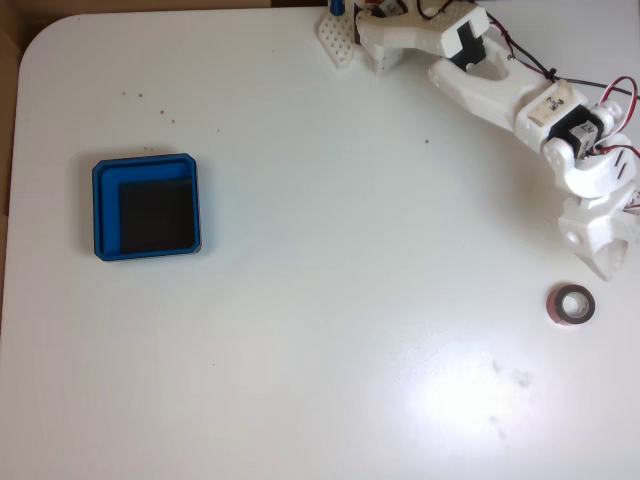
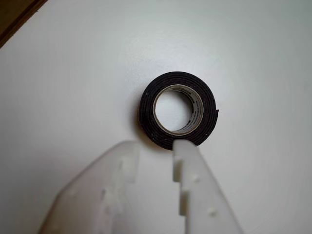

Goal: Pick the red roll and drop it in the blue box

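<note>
At the left of the fixed view you have one blue box [image 1: 146, 207], a square shallow bright-blue tray with a dark floor and nothing in it, sitting on the white table [image 1: 320, 300]. Far to the right lies one red roll [image 1: 571, 305], a small ring of tape with a pale core, flat on the table and well apart from the box.

Just above the roll in that view is your single white plastic gripper [image 1: 608, 262]. In the wrist view its fingers are parted a little with nothing between them [image 2: 155, 151], and the roll [image 2: 177, 109] looks dark there, with one fingertip [image 2: 187, 151] overlapping its near edge.

I'd say you are lining up the grasp. Spread the fingers wider, then straddle the ring's wall or its whole width before pinching.
</note>
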You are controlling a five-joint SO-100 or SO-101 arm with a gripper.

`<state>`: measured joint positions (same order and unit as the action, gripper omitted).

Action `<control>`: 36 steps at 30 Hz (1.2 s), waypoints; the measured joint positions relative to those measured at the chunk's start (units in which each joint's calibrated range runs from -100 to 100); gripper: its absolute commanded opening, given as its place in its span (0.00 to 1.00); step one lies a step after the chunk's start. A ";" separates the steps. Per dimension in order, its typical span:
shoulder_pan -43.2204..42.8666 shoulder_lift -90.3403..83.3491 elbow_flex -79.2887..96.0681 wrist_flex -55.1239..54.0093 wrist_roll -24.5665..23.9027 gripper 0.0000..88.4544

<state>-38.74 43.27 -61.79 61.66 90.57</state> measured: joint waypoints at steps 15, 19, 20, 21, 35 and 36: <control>1.98 0.76 -2.15 0.00 0.25 0.23; 2.57 2.03 -4.48 0.00 0.25 0.23; 2.57 3.05 -5.56 0.00 0.25 0.23; 2.57 4.15 -6.73 0.00 0.25 0.23; 2.57 8.64 -9.78 0.00 0.17 0.23; 2.57 8.64 -9.78 0.00 0.25 0.23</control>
<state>-36.17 51.91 -71.57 61.66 90.82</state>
